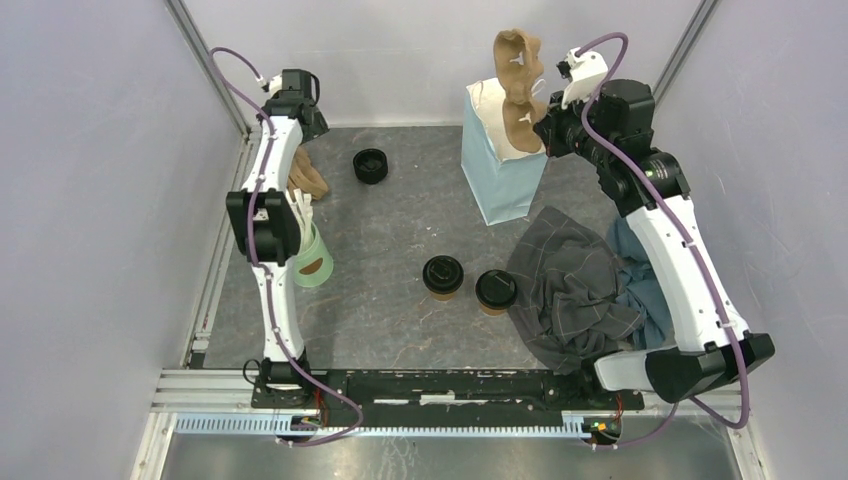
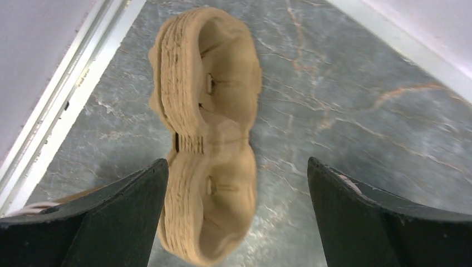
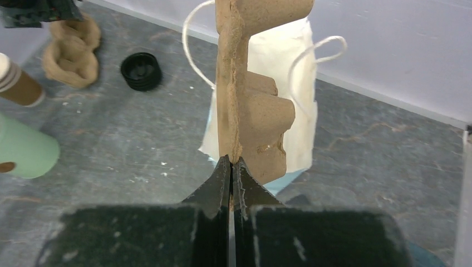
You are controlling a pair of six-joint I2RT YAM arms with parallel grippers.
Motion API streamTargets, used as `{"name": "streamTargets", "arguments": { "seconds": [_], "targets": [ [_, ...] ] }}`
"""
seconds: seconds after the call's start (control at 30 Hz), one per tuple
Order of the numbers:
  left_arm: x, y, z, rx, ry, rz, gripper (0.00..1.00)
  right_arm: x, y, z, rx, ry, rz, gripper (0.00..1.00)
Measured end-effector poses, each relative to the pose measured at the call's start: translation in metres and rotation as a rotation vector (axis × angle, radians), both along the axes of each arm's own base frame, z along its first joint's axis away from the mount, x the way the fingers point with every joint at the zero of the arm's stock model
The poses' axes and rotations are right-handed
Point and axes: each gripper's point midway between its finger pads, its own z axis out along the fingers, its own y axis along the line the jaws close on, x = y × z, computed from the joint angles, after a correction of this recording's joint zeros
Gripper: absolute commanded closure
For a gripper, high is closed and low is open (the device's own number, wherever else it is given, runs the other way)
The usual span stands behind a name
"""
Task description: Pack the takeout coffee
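Right fingers [image 3: 214, 189] clenched on carrier [image 3: 250, 111] edge above bag [image 1: 503, 185]; left fingers [image 2: 111, 217] spread over carrier stack [image 2: 209, 111].

Free room and obstructions on the table [image 1: 400, 230]. The widest bare stretch lies mid-table, between the stack of black lids [image 1: 371, 166] toward the far edge and the left cup [image 1: 443, 276] and right cup [image 1: 495, 290] nearer the near edge. Only a narrow gap separates the cups, but both lids are open to approach from above. A heap of grey cloth [image 1: 570, 290] crowds the right cup and fills the near-right area. The paper bag [image 1: 505, 175] stands right of centre by the far edge, and above its mouth hangs a pulp carrier [image 1: 520, 90] pinched in the right gripper [image 3: 230, 167]. Along the left edge the left arm [image 1: 265, 215], an upright green cup [image 1: 312, 258] and a carrier stack [image 2: 206, 139] stand in the way. The left gripper [image 2: 236, 183] is spread wide above that stack.
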Motion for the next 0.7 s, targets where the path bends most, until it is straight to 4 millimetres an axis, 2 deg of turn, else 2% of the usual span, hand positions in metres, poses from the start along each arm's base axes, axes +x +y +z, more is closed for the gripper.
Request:
{"name": "streamTargets", "arguments": {
  "seconds": [0.13,0.3,0.4,0.53,0.63,0.7],
  "targets": [
    [0.001,0.025,-0.023,0.054,0.059,0.052,0.0,0.008,-0.01,-0.006,-0.064,0.001,-0.044,1.0],
    [-0.007,0.067,-0.026,0.085,0.075,0.142,0.02,0.017,-0.018,-0.009,-0.115,-0.003,-0.074,1.0],
    [-0.006,0.084,-0.03,0.071,0.068,0.164,0.05,0.022,-0.021,-0.01,-0.129,-0.002,-0.083,1.0],
    [0.004,0.091,-0.04,0.029,0.043,0.154,0.09,0.03,-0.029,-0.014,-0.135,0.007,-0.103,1.0],
    [0.012,0.085,-0.047,-0.001,0.028,0.127,0.11,0.034,-0.035,-0.018,-0.137,0.02,-0.118,1.0],
    [0.016,0.081,-0.048,-0.017,0.018,0.112,0.17,0.036,-0.037,-0.02,-0.138,0.026,-0.123,1.0]
  ]
}}
